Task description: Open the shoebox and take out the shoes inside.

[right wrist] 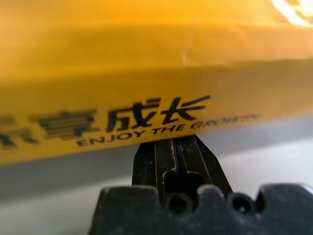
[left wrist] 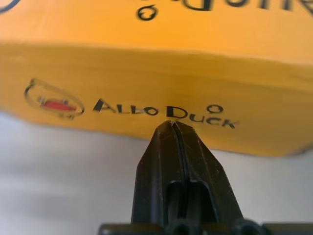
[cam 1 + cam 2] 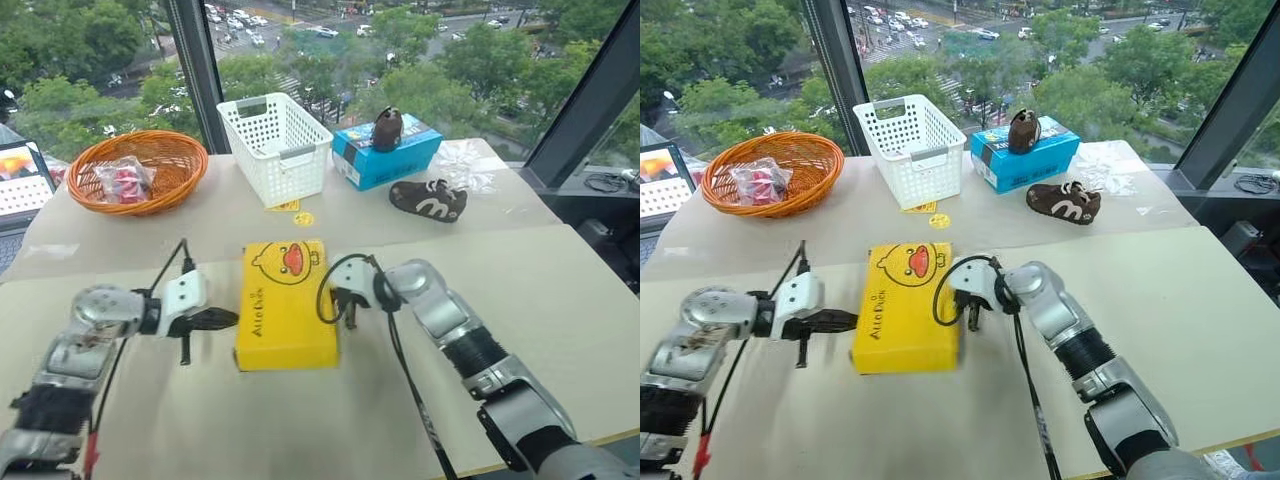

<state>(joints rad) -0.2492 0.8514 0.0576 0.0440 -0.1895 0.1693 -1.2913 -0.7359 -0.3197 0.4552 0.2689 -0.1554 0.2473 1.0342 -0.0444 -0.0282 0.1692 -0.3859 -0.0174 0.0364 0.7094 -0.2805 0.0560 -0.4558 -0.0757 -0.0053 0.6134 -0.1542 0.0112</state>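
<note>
The shoebox [image 3: 285, 300] lies flat in the middle of the table, its yellow lid with the duck face closed. The shoes are hidden. My left gripper [image 3: 232, 319] is shut and slanting down, its tip pointing at the box's left long side and almost touching it; the left wrist view shows the shut tips [image 2: 171, 123] just before the "AlloDuck" lettering on the shoebox [image 2: 156, 73]. My right gripper [image 3: 343, 310] is shut at the box's right long side, close against it. In the right wrist view its tips [image 1: 173, 143] sit under the lid's printed edge on the shoebox [image 1: 146, 73].
At the back stand an orange wicker basket [image 3: 137, 170] with a packet in it, a white plastic basket [image 3: 277, 143] and a blue box [image 3: 385, 155] with a brown shoe [image 3: 387, 128] on top. Another brown shoe [image 3: 428, 199] lies beside clear wrapping [image 3: 465, 165]. A laptop [image 3: 22, 178] is far left.
</note>
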